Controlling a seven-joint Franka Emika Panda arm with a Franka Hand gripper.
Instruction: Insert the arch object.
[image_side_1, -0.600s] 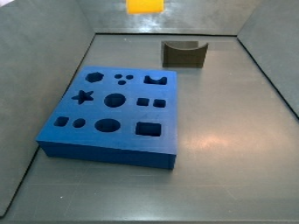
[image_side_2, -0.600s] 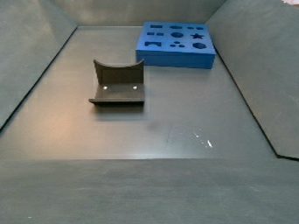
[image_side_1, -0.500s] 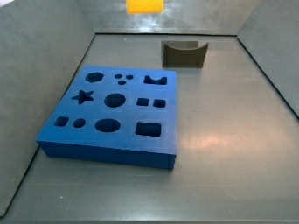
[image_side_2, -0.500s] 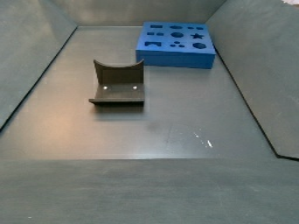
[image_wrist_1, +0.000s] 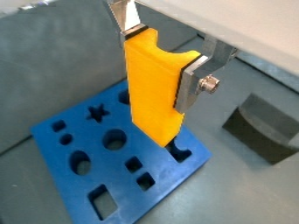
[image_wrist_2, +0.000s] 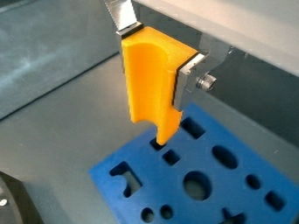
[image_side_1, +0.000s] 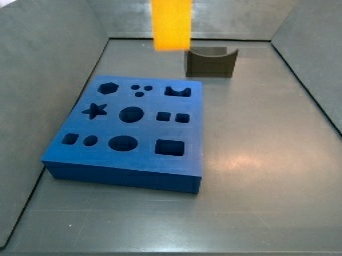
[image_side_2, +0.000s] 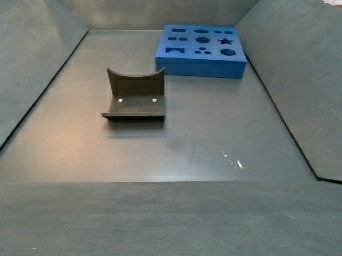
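My gripper (image_wrist_1: 162, 59) is shut on the arch object (image_wrist_1: 152, 87), a tall orange-yellow bar with a curved notch in its upper end. It hangs upright, the silver fingers (image_wrist_1: 191, 80) clamping its two sides. Both wrist views show the grip (image_wrist_2: 158, 54). Its lower end hovers above one edge of the blue board (image_wrist_1: 163, 166) with shaped holes. In a side view only the bar (image_side_1: 171, 25) shows, above the board's far end (image_side_1: 80, 165); the fingers are out of frame. An arch-shaped hole (image_side_1: 181, 91) sits in the board's far row.
The dark fixture (image_side_1: 211, 61) with a curved top stands behind the board near the back wall. It also shows in a side view (image_side_2: 134, 95), apart from the board (image_side_2: 201, 68). Grey walls enclose the floor.
The orange-yellow bar has come down: before, only its lower tip showed at the top edge of a side view, now much more of it hangs in frame.
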